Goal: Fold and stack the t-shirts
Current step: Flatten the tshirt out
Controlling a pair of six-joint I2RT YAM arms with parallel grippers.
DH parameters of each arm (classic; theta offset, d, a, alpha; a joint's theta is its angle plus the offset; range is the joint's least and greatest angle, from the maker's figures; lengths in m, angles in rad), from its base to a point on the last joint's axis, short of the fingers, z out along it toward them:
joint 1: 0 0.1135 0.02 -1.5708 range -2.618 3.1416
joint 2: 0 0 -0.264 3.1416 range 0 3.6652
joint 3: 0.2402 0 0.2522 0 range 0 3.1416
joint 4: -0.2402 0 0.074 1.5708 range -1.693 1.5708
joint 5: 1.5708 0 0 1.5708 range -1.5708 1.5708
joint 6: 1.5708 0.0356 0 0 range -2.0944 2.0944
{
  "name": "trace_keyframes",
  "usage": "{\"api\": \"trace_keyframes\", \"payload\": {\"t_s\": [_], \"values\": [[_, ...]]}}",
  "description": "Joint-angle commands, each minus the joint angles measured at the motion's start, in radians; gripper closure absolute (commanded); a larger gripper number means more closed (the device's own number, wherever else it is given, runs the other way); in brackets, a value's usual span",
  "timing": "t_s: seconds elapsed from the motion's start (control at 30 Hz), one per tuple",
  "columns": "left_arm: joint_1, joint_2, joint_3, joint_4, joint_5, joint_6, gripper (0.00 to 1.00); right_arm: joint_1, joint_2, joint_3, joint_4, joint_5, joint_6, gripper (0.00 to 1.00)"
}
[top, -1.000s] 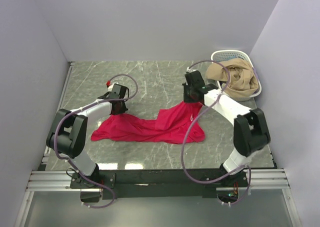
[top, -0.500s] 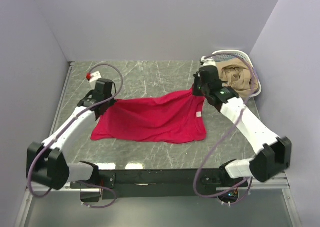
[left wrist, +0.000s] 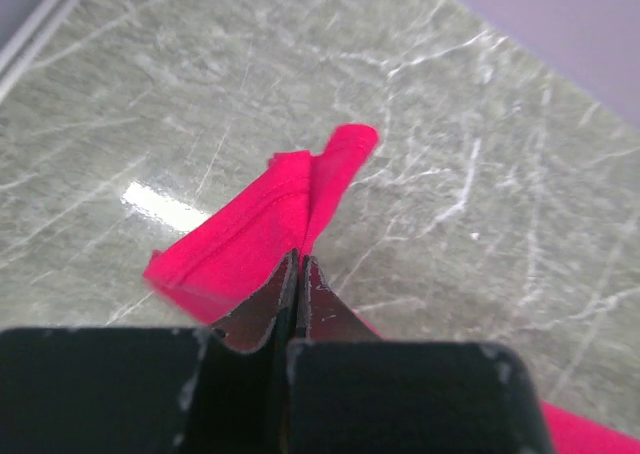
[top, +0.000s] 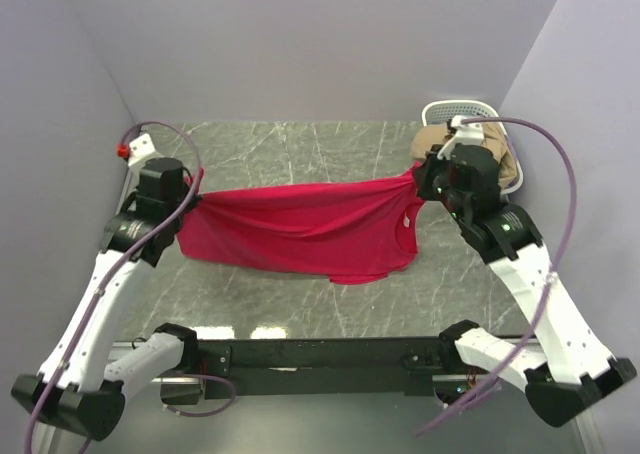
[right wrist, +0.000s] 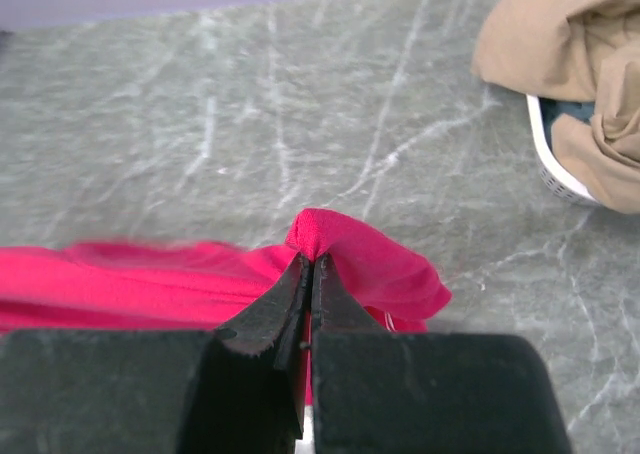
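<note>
A crimson-red t-shirt (top: 300, 229) hangs stretched between my two grippers above the marble table, its lower hem sagging toward the front. At its left corner my left gripper (top: 190, 202) is shut on a pinch of the red cloth (left wrist: 300, 199). My right gripper (top: 420, 179) is shut on the opposite corner, where a fold of cloth (right wrist: 345, 249) bulges past the closed fingertips. A small white neck label (top: 407, 220) shows near the right end. More cloth, tan t-shirts (top: 470, 154), lies heaped in the basket.
A white lattice basket (top: 460, 109) stands at the back right corner, partly behind my right arm. Purple walls close in the table on the left, back and right. A metal rail runs along the near edge (top: 320, 352).
Both arms have risen and spread apart, lifting the red t-shirt off the table and pulling it taut. It was crumpled on the marble a second ago.
</note>
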Motion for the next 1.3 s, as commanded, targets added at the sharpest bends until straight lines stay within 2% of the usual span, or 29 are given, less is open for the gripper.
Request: {"api": "trace_keyframes", "payload": {"t_s": [0.0, 0.3, 0.63, 0.7, 0.83, 1.0, 1.07, 1.27], "values": [[0.006, -0.104, 0.136, -0.109, -0.018, 0.048, 0.99, 0.005, -0.133, 0.093, -0.039, -0.067, -0.027, 1.0], [0.005, -0.202, 0.36, -0.231, 0.115, 0.109, 0.99, 0.008, -0.248, 0.215, -0.117, -0.317, -0.053, 1.0], [0.005, -0.178, 0.636, -0.329, 0.431, 0.219, 0.99, 0.009, -0.22, 0.409, -0.164, -0.569, -0.119, 1.0], [0.005, -0.161, 0.675, -0.355, 0.483, 0.236, 0.99, 0.009, -0.22, 0.422, -0.154, -0.585, -0.116, 1.0], [0.005, -0.153, 0.721, -0.38, 0.479, 0.235, 0.95, 0.009, -0.204, 0.441, -0.143, -0.513, -0.135, 1.0], [0.005, -0.103, 0.618, -0.344, 0.381, 0.192, 0.96, 0.008, -0.073, 0.384, -0.099, -0.361, -0.121, 1.0], [0.005, -0.066, 0.5, -0.309, 0.333, 0.174, 0.99, 0.009, 0.019, 0.344, -0.056, -0.33, -0.101, 1.0], [0.005, 0.064, 0.123, -0.024, 0.295, 0.052, 0.99, 0.008, 0.272, 0.191, 0.107, -0.27, -0.072, 1.0]]}}
